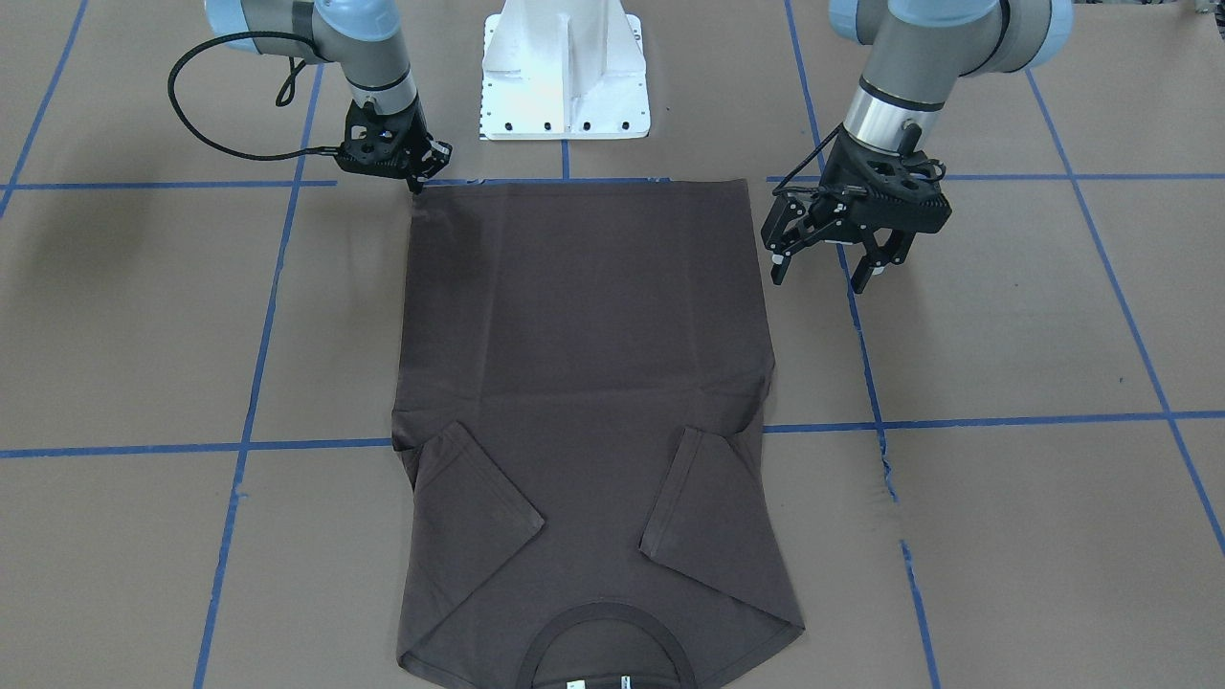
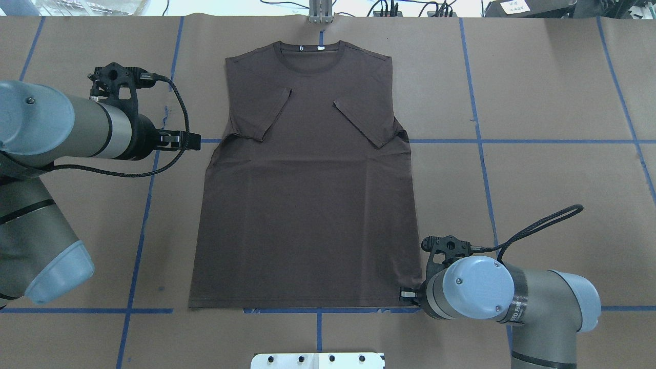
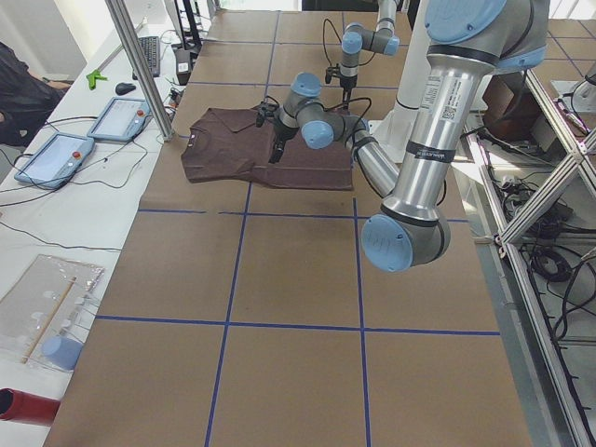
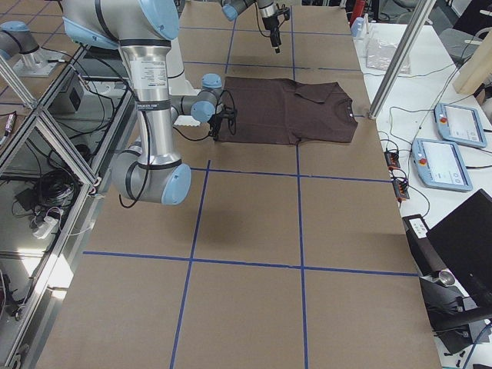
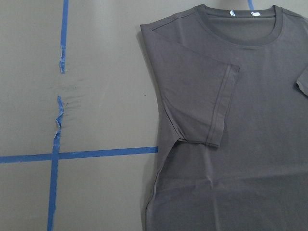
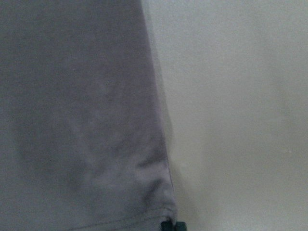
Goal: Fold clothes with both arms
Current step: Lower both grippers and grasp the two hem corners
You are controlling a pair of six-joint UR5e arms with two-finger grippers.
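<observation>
Brown paper crossed by blue tape lines [image 1: 1005,419] covers the desk [image 1: 1005,325].

Front-facing view: the dark brown T-shirt [image 1: 584,364] lies flat midway between the desk's two ends. Its hem is toward the robot's edge, just before the white pedestal [image 1: 565,86]. Its collar [image 1: 603,611] is toward the operators' edge, and both sleeves [image 1: 478,507] are folded inward over the body. The right gripper [image 1: 419,182] stands on one hem corner. The left gripper [image 1: 819,279] hangs just beside the shirt's opposite side, clear of the cloth, fingers spread wide.

Overhead view: the right wrist hides most of its gripper at that hem corner, and the left gripper stays off the cloth.

Left wrist view: a shoulder, one folded sleeve, and the collar with white tags [image 5: 243,13].

Right wrist view: dark fingertips [image 6: 167,225] are pressed together on the puckered hem corner.
</observation>
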